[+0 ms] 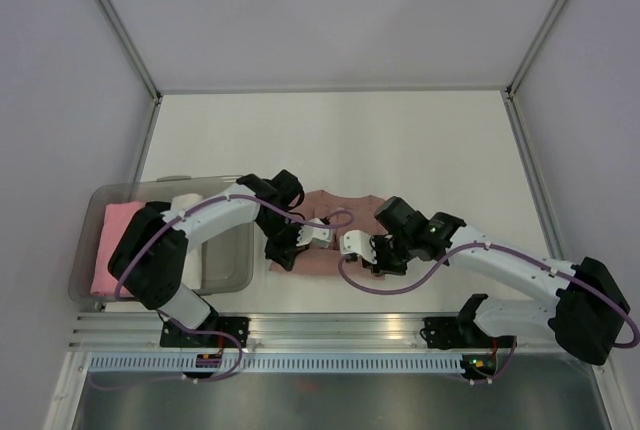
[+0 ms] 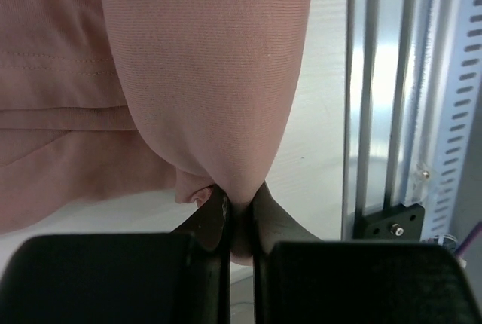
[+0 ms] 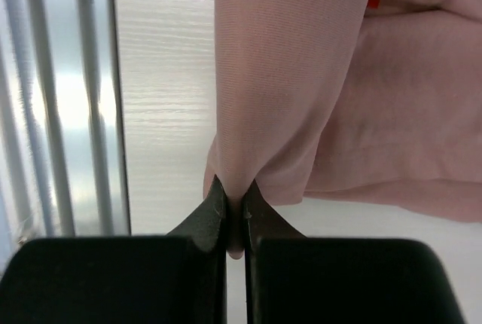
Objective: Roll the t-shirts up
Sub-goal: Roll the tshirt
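1. At the near middle of the white table (image 1: 420, 140), the dusty salmon-pink t-shirt (image 1: 345, 201) is lying spread between the two arms, with both grippers meeting over its near edge.
2. Left gripper (image 2: 239, 205): the jaws are pressing together and pinching a fold of the t-shirt. The cloth is stretching away from the tips in a smooth, rounded tongue, and the rest of the garment is lying to one side with a stitched hem showing.
3. Right gripper (image 3: 235, 205): the jaws are likewise clamping tight on a gathered fold of the same t-shirt. The fabric is fanning out beyond the tips, and a small red speck of print (image 3: 373, 1) is showing further along.
4. Clear plastic bin (image 1: 90, 200): it is sitting to the left of the t-shirt, under the left arm, and holding a bright pink roll (image 1: 118, 245).
5. Aluminium rail (image 1: 340, 326): it is running along the table's near edge, just beside the pinched cloth in both wrist views.
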Available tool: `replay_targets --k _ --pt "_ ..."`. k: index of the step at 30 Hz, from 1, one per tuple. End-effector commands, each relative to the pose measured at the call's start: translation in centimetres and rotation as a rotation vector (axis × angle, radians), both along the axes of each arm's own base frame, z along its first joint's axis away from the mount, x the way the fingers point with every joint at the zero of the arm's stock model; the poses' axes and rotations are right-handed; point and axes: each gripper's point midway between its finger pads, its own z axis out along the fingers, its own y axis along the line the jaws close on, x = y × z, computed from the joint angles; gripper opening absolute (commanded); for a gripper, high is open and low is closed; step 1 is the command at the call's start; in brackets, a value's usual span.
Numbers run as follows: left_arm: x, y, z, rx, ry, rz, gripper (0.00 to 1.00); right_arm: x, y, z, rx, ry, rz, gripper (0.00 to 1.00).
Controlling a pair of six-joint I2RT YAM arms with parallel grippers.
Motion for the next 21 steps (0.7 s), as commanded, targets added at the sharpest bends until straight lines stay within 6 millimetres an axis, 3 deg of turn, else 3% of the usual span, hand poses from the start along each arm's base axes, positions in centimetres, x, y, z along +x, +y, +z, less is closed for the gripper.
replay_targets --k 1,6,13,21 --pt "-1.9 0.6 1.7 -0.045 0.049 -0.102 0.03 -3.7 -0.7 0.9 0.023 0.202 0.154 0.0" --pt "-0.3 0.4 1.3 -0.053 0.084 -0.062 0.07 -2.2 -0.3 0.5 0.044 0.263 0.103 0.0" --pt "3.1 -0.9 0.8 -0.049 0.081 0.026 0.14 1.7 -0.7 -0.9 0.111 0.369 -0.075 0.0" --pt "4.2 0.4 -0.8 0.001 0.108 0.076 0.29 3.9 -1.1 -2.0 0.108 0.444 -0.172 0.02"
